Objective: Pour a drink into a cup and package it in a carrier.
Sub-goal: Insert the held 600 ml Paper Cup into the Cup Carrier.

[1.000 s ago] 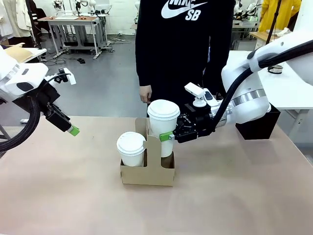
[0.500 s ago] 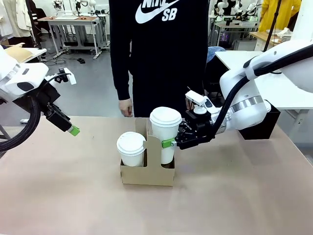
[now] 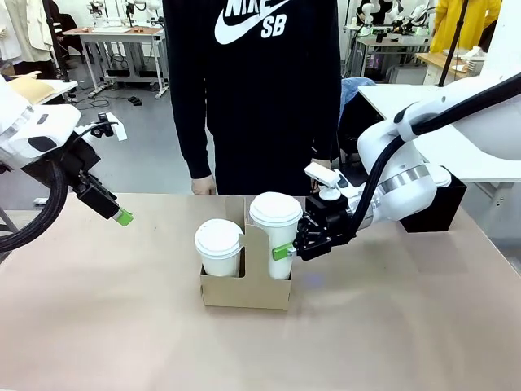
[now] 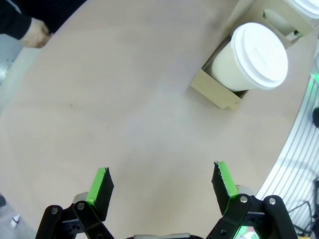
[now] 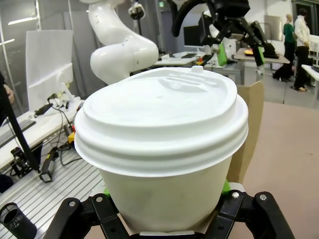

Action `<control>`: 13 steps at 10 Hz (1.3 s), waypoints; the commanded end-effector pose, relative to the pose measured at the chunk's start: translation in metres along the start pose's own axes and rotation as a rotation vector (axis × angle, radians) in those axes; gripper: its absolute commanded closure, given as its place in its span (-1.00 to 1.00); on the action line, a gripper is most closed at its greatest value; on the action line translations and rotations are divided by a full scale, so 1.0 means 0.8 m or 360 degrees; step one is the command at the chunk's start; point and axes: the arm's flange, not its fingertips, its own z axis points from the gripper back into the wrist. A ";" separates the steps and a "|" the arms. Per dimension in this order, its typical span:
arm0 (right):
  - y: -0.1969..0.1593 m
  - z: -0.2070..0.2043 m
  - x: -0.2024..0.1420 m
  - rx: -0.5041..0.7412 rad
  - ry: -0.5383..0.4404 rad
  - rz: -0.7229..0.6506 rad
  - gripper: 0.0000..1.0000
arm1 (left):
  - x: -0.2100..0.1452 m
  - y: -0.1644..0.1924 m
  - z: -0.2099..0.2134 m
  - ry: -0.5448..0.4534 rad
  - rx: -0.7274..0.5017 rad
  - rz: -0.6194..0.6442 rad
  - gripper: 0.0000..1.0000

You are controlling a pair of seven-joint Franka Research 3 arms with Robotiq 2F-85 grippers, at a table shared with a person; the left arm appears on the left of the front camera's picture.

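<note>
The brown cardboard carrier (image 3: 244,289) stands mid-table with its handle tab upright. A white lidded paper cup (image 3: 218,246) sits in its left slot. A second white lidded cup (image 3: 274,221) is still raised in the right slot, and my right gripper (image 3: 282,252) is shut on its side. In the right wrist view that cup (image 5: 164,149) rises between the gripper (image 5: 166,193) fingers, with the carrier's tab (image 5: 249,124) behind it. My left gripper (image 3: 120,215) hangs open above the table's left side; in its wrist view the gripper (image 4: 162,181) holds nothing. The drink jar is out of view.
A person in a black hoodie (image 3: 252,90) stands at the far edge, one hand (image 3: 203,186) resting near the table. A black box (image 3: 431,210) sits at the back right behind my right arm. Bare brown tabletop (image 3: 122,326) stretches left and in front of the carrier.
My right gripper has lowered the held cup down into the carrier's right slot. The person has stepped to the left. The left arm has stayed still.
</note>
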 end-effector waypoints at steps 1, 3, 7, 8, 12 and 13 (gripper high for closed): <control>-0.004 0.003 -0.010 0.0088 -0.0015 0.0053 -0.60 | 0.002 -0.001 0.001 -0.0020 0.0011 0.0016 -1.00; -0.008 0.000 -0.026 0.0129 0.0000 0.0052 -0.60 | 0.002 -0.001 0.001 -0.0020 0.0011 0.0016 -1.00; -0.019 -0.007 -0.050 0.0179 -0.0003 0.0107 -0.60 | 0.002 -0.001 0.001 -0.0020 0.0011 0.0016 -1.00; -0.021 -0.005 -0.056 0.0183 -0.0004 0.0123 -0.60 | 0.002 -0.001 0.001 -0.0020 0.0011 0.0016 -1.00; -0.014 0.011 -0.058 0.0147 0.0026 0.0163 -1.00 | 0.002 -0.001 0.001 -0.0020 0.0011 0.0016 -1.00; -0.010 0.022 -0.055 0.0111 0.0030 0.0180 -1.00 | 0.002 -0.001 0.001 -0.0020 0.0011 0.0016 -1.00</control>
